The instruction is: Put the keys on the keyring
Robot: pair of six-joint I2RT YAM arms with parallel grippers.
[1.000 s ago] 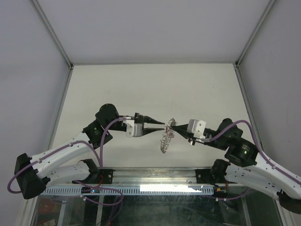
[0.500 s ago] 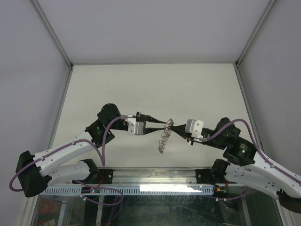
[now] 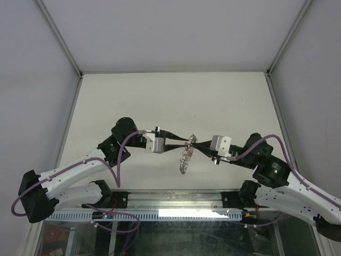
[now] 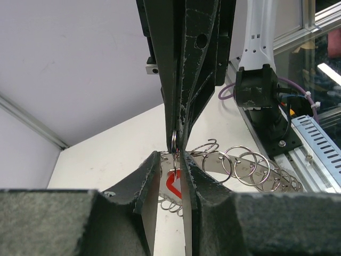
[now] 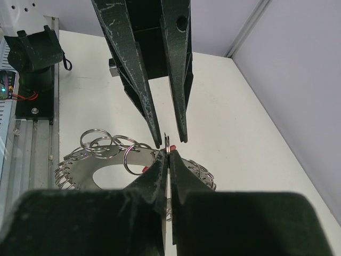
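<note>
The keyring (image 3: 184, 159), a band strung with many silver rings, hangs above the table between the two arms. My right gripper (image 3: 192, 143) is shut on a small split ring (image 5: 168, 144) at its top. The wreath also shows in the right wrist view (image 5: 85, 173) and in the left wrist view (image 4: 250, 168). The red tag (image 4: 171, 186) of the keys hangs just under that split ring, and a red edge shows in the right wrist view (image 5: 144, 169). My left gripper (image 3: 186, 141) is open. Its fingertips (image 5: 157, 140) straddle the split ring without closing on it.
The pale table (image 3: 160, 96) runs back to grey walls with metal posts (image 3: 58, 37) at the corners. A metal rail (image 3: 176, 200) and a cable strip lie along the near edge by the arm bases. The right arm's base (image 4: 261, 96) shows in the left wrist view.
My left gripper has moved only slightly right, still beside the right gripper's tip. The right gripper and hanging keyring have shifted slightly left. The left fingertips now flank the held split ring.
</note>
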